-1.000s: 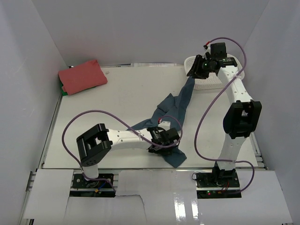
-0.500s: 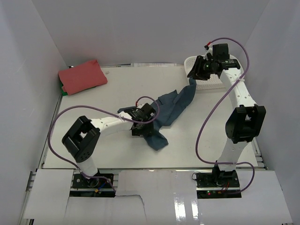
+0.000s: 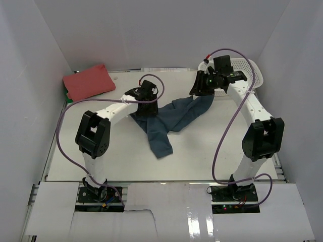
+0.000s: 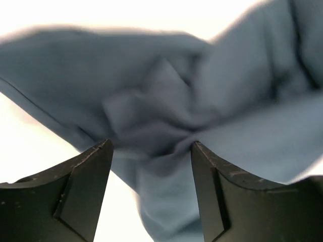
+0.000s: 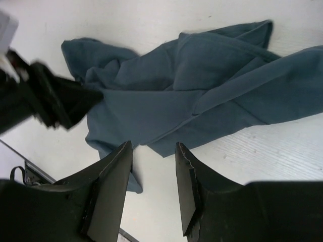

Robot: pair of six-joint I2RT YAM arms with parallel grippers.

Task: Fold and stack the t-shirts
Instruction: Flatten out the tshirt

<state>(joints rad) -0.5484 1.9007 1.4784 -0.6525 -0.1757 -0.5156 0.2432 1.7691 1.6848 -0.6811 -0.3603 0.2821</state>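
Across the middle of the white table (image 3: 212,151), nearer the far edge than the near one: a crumpled dark teal-blue cotton t-shirt (image 3: 174,113), unfolded, one long tail trailing toward the near edge, another lobe stretched toward the far right corner. In the far left corner, well apart from it: a folded coral-red t-shirt (image 3: 88,81). In the far right corner: a white plastic lattice basket (image 3: 255,70). Left arm (image 3: 112,110) rising steeply from its base at the near left edge, bent sharply at the elbow, forearm reaching away toward the far middle of the table, wrist tipped downward. Left gripper (image 4: 151,143) poised over the left end of the teal-blue shirt, jaws spread wide, bunched blue fabric filling the gap beyond them; no cloth visibly pinched, though any touch of fingertip on cloth is impossible to judge through the blur of the left wrist view. Right arm (image 3: 250,108) standing tall from the near right edge, elbow high, forearm leaning far and leftward, wrist turned toward the table's middle, just in front of the basket. Right gripper (image 5: 154,145) raised above the right end of the same shirt, jaws partly open and holding nothing, bare table and blue folds in plain sight between them.
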